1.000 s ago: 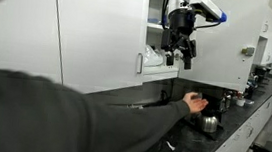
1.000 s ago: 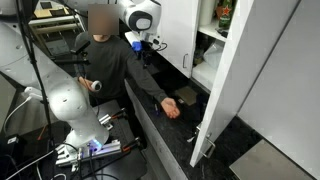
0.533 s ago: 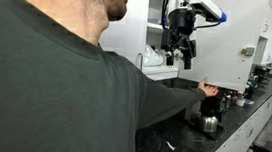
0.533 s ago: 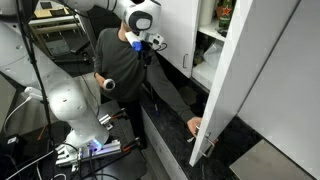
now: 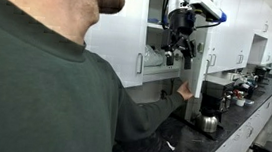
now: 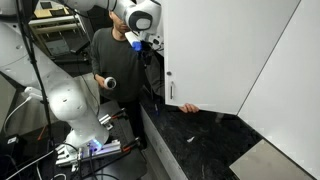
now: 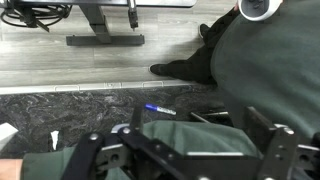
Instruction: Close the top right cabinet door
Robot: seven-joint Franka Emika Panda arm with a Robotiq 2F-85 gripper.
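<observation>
Tall, glossy white top right cabinet door (image 6: 215, 50) stood swung open, above the dark marbled counter (image 6: 200, 140).
A person's hand (image 6: 188, 107) touched the door's lower edge near its short silver handle (image 6: 169, 88). The black gripper (image 5: 182, 56) hung just left of the door, jaws spread wide and empty.

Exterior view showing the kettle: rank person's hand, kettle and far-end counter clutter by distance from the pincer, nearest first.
In an exterior view:
1. Person's hand: just below the open pincer.
2. Kettle: lower down and to the image right, standing on the counter.
3. Far-end counter clutter: farther along the counter, deepest in the scene.
</observation>
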